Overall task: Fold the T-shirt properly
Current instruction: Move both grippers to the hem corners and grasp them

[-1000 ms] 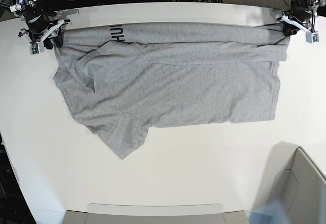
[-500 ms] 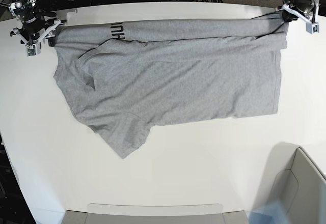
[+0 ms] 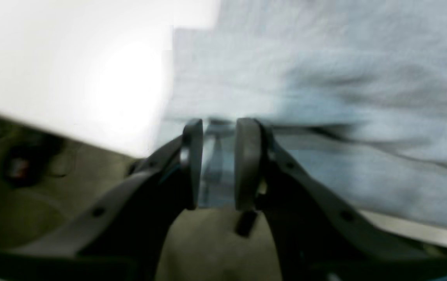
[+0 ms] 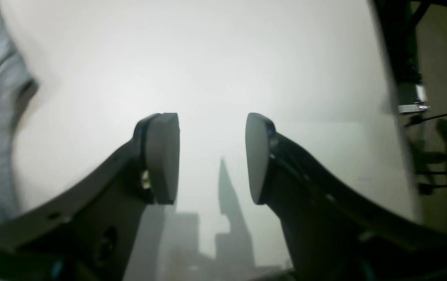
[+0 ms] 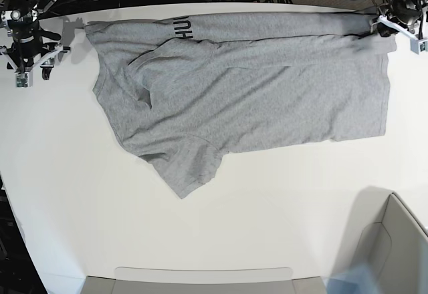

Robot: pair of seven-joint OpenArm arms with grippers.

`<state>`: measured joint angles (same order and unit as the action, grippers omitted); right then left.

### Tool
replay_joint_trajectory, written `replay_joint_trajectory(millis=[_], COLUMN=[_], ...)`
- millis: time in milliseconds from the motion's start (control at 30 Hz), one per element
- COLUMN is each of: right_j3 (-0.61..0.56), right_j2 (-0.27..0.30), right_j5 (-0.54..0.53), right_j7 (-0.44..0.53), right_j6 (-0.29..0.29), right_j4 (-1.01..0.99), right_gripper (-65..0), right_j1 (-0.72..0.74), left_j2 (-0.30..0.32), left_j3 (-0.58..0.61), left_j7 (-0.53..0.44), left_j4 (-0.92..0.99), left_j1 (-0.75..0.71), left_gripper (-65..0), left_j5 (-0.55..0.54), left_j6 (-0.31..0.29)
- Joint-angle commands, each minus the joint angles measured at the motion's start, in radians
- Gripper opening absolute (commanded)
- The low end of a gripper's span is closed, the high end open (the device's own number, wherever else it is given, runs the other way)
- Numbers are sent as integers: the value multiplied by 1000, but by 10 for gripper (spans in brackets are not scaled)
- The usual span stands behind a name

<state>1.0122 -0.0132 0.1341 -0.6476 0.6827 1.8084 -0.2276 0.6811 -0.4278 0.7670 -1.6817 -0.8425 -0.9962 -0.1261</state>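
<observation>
1. My left gripper (image 3: pixel 215 164) sits at the far right corner of the white table (image 5: pixel 67 194). Its jaws are narrowly apart w/ a fold of cloth between them. It looks like a pinch on the hem corner, but the wrist view is blurred, so that's my read only.
2. My right gripper (image 4: pixel 211 156) is spread wide w/ nothing between the pads, only bare tabletop. It hangs over the far left corner, just beside the sleeve end but apart from it.
3. The heather-grey short-sleeved cotton T-shirt (image 5: pixel 254 100) lies flat along the table's far edge, long axis left-right. The far strip is folded over, showing black lettering (image 5: pixel 183 28). One sleeve (image 5: pixel 190 170) points toward the near edge.
4. Key relation: the shirt's collar end lies inboard of my right gripper, and that arm is the nearer one to it. I reckon the next regrasp there falls to the right arm.
5. Containers: a grey bin (image 5: pixel 394 240) sits at the near right corner and a tray rim (image 5: pixel 200 274) at the near edge. I can't tell what's in either.
</observation>
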Motion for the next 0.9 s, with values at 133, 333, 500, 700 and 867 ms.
replay_joint_trajectory(millis=[133,333,500,700,867], right_j3=[0,-2,-86,-310,-438], right_j2=[-23,-27,-27,-29,-60], right_j5=[-1,25,25,26,48], right_j7=[24,25,25,22,21], right_j6=[15,15,15,15,15], right_j4=[21,46,46,46,34], right_gripper=[-375,-375,-375,-376,-376], right_j1=[49,90,122,135,202], left_j2=[19,-22,-128,-171,-226], left_j3=[-16,-87,-181,-141,-36], left_j7=[-2,-63,-119,61,188], left_j4=[-19,-90,-130,-123,-119], left_j1=[4,-5,47,309,506], left_gripper=[-490,-491,-492,-492,-492], left_j5=[-3,-5,-5,47,254], left_j6=[9,-17,-231,-294,-294])
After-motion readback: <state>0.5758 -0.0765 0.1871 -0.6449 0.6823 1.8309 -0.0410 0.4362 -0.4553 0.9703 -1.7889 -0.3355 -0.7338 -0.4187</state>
